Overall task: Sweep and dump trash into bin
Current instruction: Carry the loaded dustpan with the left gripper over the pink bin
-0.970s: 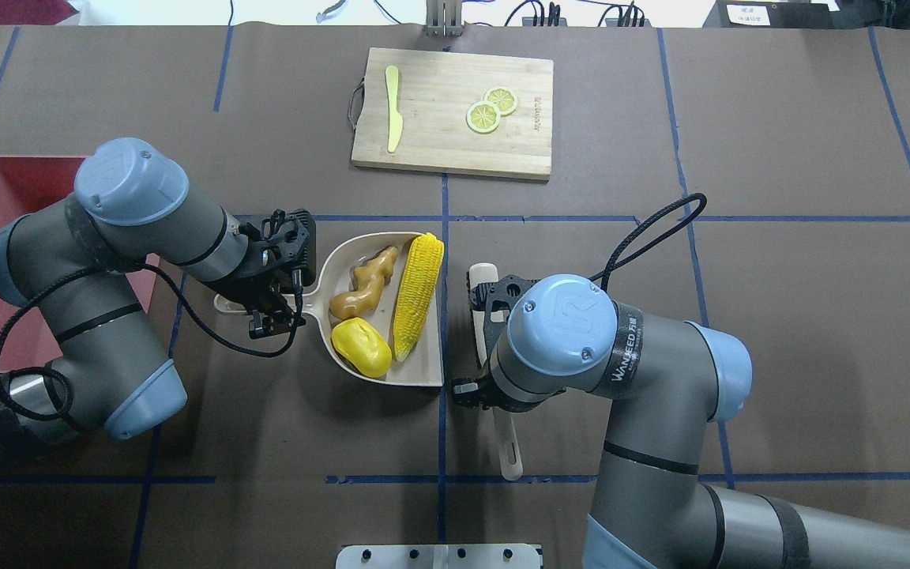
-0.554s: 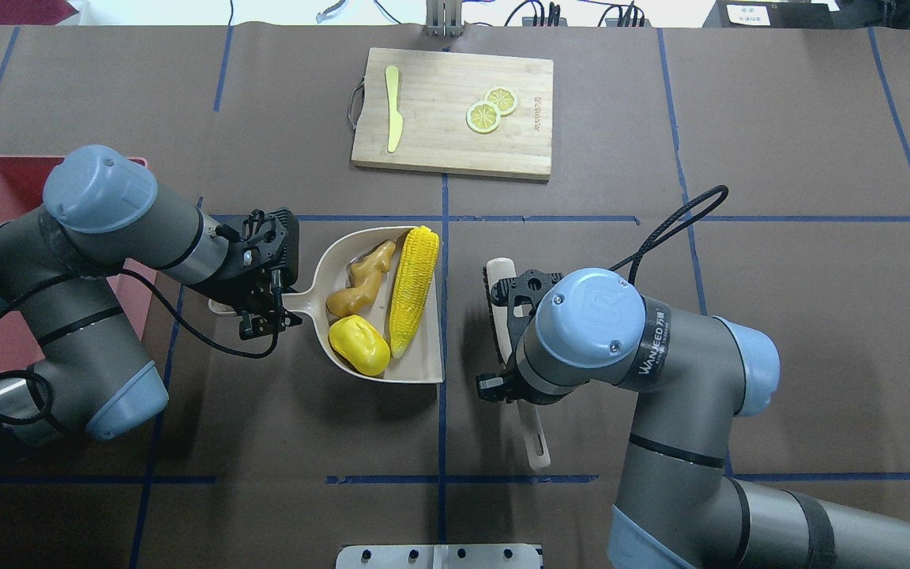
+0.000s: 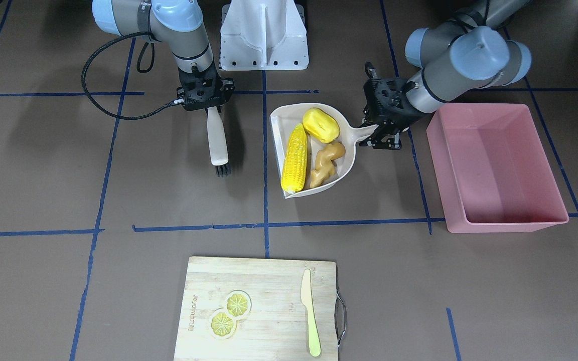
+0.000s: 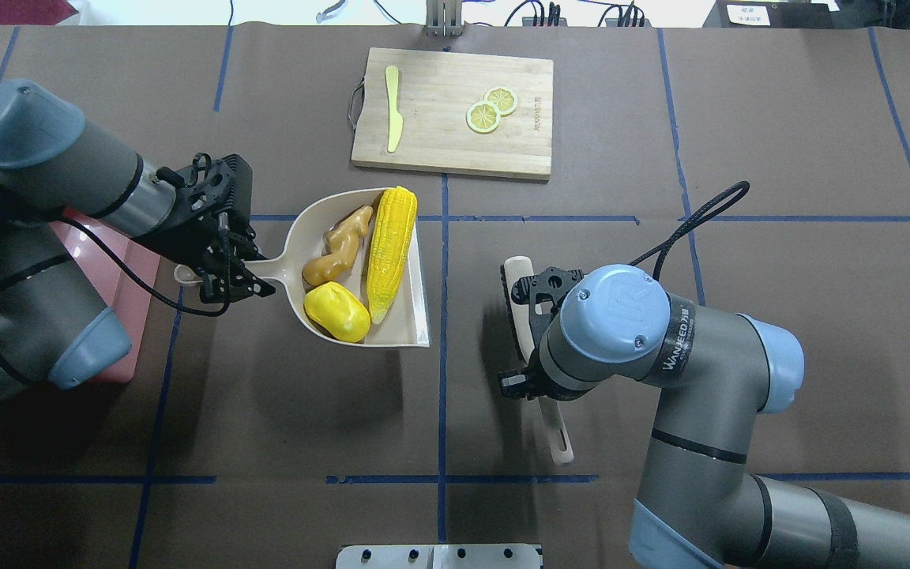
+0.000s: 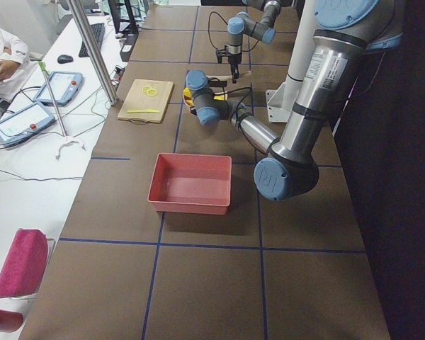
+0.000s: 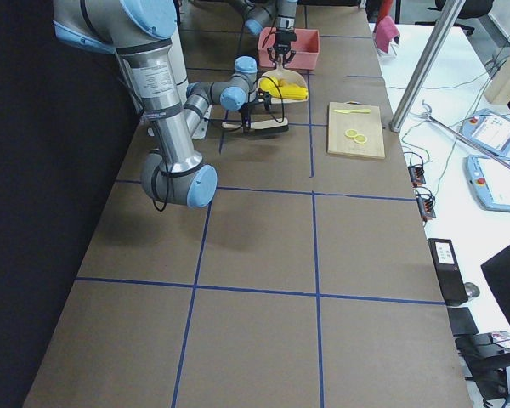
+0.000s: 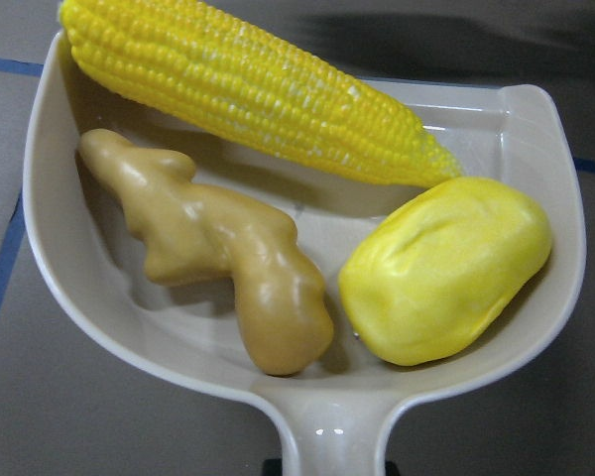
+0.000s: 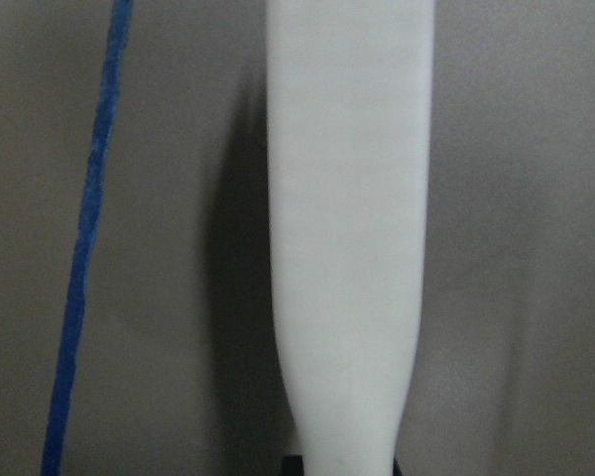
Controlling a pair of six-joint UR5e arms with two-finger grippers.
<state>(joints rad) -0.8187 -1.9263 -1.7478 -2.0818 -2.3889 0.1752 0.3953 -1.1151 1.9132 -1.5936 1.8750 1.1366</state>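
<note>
A beige dustpan [image 4: 417, 316] holds the yellow corn cob [image 4: 390, 253], the yellow potato-like piece [image 4: 336, 312] and the tan ginger root [image 4: 334, 254]. All three also show in the left wrist view: corn [image 7: 248, 89], potato [image 7: 444, 268], ginger [image 7: 218, 243]. My left gripper [image 4: 230, 273] is shut on the dustpan's handle and holds it slightly above the table, right of the pink bin [image 3: 507, 224]. The bin is empty. My right gripper [image 3: 207, 103] is shut on the handle of a white brush [image 3: 216, 140], right of the dustpan in the overhead view.
A wooden cutting board [image 4: 455, 114] with a yellow knife [image 4: 394, 118] and two lemon slices [image 4: 492, 109] lies at the far middle. The white robot base [image 3: 264, 35] stands at the near edge. Blue tape lines cross the brown table.
My left arm has carried the dustpan with the three foods leftward and a little farther away, toward the bin. My right arm has moved the brush to the right, away from the dustpan.
</note>
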